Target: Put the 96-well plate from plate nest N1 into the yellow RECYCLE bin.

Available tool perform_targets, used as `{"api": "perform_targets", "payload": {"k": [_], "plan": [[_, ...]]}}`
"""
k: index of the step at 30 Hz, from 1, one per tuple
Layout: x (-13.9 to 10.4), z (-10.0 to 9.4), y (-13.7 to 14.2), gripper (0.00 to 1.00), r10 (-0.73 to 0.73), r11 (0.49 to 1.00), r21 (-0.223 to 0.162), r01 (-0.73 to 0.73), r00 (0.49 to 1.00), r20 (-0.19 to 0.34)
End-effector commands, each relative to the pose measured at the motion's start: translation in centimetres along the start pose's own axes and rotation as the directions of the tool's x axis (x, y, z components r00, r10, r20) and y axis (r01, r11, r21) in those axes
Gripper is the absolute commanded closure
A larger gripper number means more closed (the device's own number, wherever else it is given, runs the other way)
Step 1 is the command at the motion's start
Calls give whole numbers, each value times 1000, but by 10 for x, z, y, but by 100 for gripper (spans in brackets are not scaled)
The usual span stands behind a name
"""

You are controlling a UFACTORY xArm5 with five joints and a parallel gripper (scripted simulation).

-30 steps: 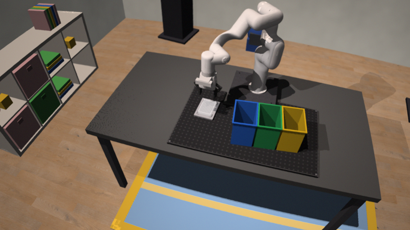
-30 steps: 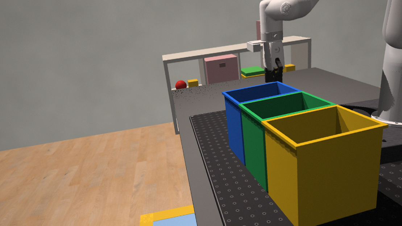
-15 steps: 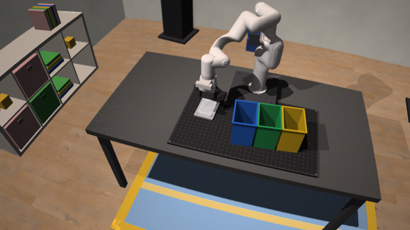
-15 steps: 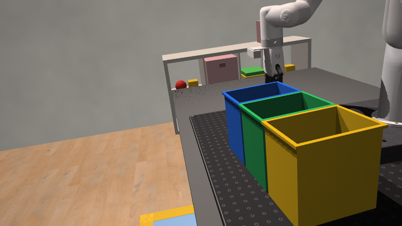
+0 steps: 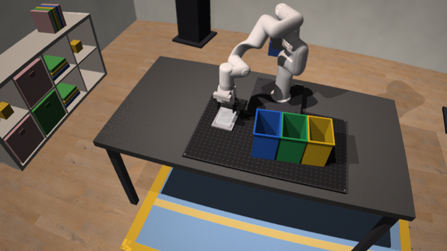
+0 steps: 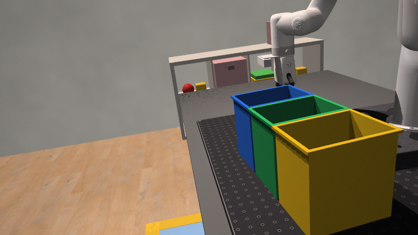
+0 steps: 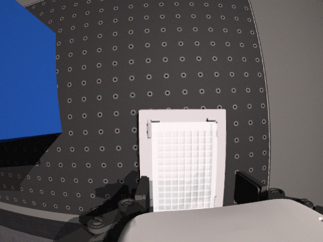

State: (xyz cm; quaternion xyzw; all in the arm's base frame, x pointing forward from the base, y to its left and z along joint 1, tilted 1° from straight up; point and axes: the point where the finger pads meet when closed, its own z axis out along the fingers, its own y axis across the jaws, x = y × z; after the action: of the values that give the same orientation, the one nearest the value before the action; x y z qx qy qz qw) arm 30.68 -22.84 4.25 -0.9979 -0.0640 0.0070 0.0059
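The white 96-well plate (image 5: 225, 118) lies flat in its light plate nest (image 5: 223, 126) on the black perforated board, left of the bins. In the wrist view the plate (image 7: 184, 165) sits in the nest (image 7: 182, 117), with one finger to each side of its near end. My gripper (image 5: 230, 107) is open and empty, low over the plate's far end; the fingers stand apart from it. In the exterior view the gripper (image 6: 284, 82) dips behind the blue bin, which hides the plate. The yellow bin (image 5: 318, 140) stands upright at the right end of the row.
The blue bin (image 5: 266, 133) and green bin (image 5: 293, 136) stand upright and touching beside the yellow one; the blue one is nearest the plate. The arm's base (image 5: 281, 94) stands behind the bins. A shelf (image 5: 27, 83) is off the table to the left.
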Motion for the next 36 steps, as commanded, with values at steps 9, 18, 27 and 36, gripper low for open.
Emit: {"api": "perform_targets", "payload": {"k": [9,18,27,36], "plan": [[1,19,1,0,0,1000,-2,0,1000,-2],[1,31,1,0,0,1000,-2,0,1000,-2],[1,34,1,0,0,1000,-2,0,1000,-2],[1,36,1,0,0,1000,-2,0,1000,-2]]}}
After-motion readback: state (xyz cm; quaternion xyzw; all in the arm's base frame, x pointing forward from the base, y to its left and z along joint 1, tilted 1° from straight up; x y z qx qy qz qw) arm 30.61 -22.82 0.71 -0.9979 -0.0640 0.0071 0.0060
